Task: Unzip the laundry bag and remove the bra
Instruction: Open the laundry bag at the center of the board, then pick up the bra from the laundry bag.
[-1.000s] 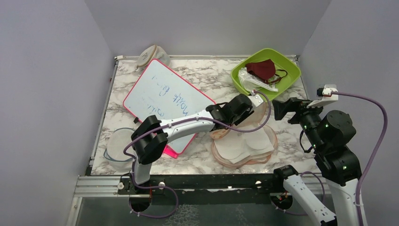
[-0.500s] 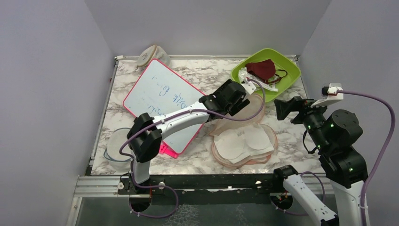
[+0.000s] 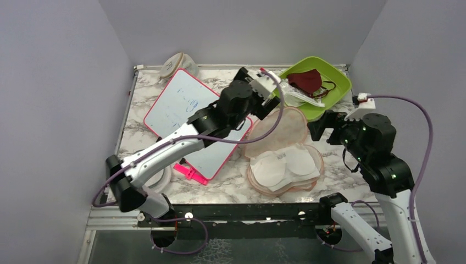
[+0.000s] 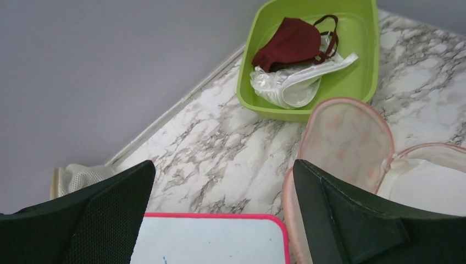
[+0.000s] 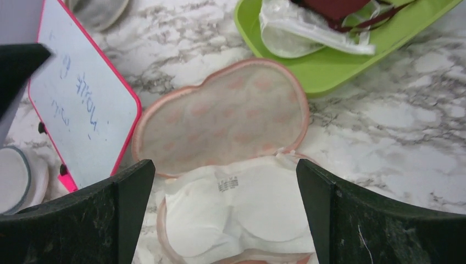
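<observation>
The laundry bag lay open on the marble table, between the whiteboard and the green tray. The bra lay in its near half, cut off at the edge of the left wrist view. Its small printed tag and the whiteboard's blue writing were too blurred to read. The left gripper and the right gripper both had their jaws wide apart, holding nothing.

Left gripper up and off laundry bag, pulling away toward far wall, jaws spreading wide. Flap let go, now lying open just beyond its right finger. Bra more uncovered. Right gripper edging in, bag now beneath it.
</observation>
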Controlling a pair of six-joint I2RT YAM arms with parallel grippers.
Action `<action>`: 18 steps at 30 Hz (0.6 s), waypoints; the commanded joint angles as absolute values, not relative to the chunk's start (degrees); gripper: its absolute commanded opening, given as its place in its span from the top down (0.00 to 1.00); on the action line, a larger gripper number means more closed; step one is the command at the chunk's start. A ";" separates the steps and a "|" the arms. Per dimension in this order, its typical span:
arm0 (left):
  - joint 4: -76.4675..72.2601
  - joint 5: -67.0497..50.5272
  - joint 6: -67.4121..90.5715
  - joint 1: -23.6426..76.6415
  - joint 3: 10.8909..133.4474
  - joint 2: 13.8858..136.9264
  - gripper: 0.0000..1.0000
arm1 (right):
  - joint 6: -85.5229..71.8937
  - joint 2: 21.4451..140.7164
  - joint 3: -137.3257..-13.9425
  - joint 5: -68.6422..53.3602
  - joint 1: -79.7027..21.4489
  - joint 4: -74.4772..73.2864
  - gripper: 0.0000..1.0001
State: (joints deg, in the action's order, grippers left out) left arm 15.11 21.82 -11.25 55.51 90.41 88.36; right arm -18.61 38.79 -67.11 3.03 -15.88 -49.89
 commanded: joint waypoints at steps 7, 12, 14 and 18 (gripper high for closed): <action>-10.38 19.72 -15.66 55.48 63.83 66.62 0.05 | -25.41 53.78 -55.30 -15.39 -15.73 -40.56 0.00; -19.19 23.65 -21.45 55.53 53.38 61.37 0.05 | -33.71 67.90 -47.54 -25.35 -15.73 -18.38 0.11; -21.07 26.35 -21.62 55.47 51.92 60.66 0.05 | -35.84 72.92 -47.49 -26.70 -15.81 -13.89 0.14; -22.33 25.85 -21.58 55.49 50.77 60.47 0.05 | -38.61 81.67 -49.93 -26.70 -17.57 -5.42 0.15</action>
State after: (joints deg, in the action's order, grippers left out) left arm -15.97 23.68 -20.05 55.51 51.03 62.08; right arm -33.74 76.03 -48.25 -23.18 -16.21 -19.79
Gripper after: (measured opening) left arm 0.950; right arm 0.850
